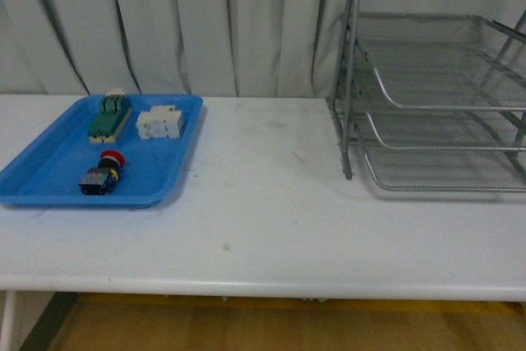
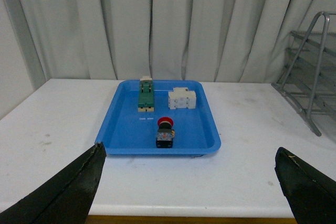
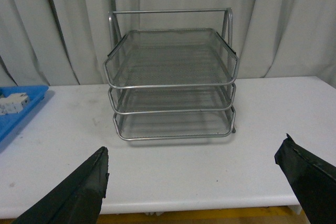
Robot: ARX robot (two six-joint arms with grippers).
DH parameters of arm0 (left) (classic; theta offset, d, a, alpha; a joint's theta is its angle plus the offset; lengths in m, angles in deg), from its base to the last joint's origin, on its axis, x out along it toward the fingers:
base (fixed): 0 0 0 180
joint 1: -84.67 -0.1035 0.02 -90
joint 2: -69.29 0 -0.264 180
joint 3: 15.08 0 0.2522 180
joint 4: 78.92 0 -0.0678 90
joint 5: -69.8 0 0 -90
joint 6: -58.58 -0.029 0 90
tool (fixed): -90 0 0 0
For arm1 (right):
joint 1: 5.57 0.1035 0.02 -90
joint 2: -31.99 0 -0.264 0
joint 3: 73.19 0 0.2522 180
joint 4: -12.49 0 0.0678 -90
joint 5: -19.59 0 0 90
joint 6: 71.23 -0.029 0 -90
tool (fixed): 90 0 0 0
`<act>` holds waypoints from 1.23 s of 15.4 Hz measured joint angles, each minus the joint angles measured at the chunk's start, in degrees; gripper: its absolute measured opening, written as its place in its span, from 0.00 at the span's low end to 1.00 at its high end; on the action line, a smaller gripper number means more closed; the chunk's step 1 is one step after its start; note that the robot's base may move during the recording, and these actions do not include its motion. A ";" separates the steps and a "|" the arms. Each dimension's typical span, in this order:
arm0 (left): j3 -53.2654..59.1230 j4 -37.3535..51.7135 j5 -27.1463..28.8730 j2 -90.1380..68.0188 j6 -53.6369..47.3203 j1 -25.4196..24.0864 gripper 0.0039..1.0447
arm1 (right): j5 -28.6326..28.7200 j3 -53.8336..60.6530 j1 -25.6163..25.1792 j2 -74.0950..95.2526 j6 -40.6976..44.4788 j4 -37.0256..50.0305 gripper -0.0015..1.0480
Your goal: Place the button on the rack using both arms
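1. Worktop (image 1: 271,203): white, carries every item.
2. Rack (image 1: 343,121): stands at the far right corner.
3. Blue tray (image 1: 49,178): sits toward the left edge.
4. Left pincer (image 2: 190,150) and right pincer (image 3: 194,148): both released, spread wide, grasping nothing.
5. Button (image 1: 103,172): lies in the tray's near part, red cap toward the far edge.

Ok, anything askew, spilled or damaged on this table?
Nothing stands out. The button lies on its side in the blue tray with a green block and a white block. The rack stands upright with empty tiers, and the table shows only faint scuff marks.
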 joint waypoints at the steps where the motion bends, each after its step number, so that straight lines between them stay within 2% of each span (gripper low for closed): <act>1: 0.00 0.00 0.00 0.00 0.00 0.00 0.94 | 0.00 0.00 0.00 0.00 0.00 0.02 0.94; 11: 0.00 0.00 0.00 0.00 0.00 0.00 0.94 | 0.00 0.00 0.00 0.00 0.00 0.02 0.94; 13: 0.00 -0.02 0.02 0.00 0.00 0.00 0.94 | -3.52 -1.60 2.27 6.45 2.99 -2.29 0.94; 15: 0.00 -0.02 0.00 0.00 0.00 0.00 0.94 | 0.00 -3.39 0.04 24.44 -0.15 11.58 0.94; 17: 0.00 0.00 0.02 0.00 0.00 0.00 0.94 | 6.01 -6.23 -3.61 46.62 -11.50 29.27 0.94; 19: 0.00 0.00 0.02 0.00 0.00 0.00 0.94 | 8.79 -8.96 -3.87 69.05 -25.20 48.19 0.94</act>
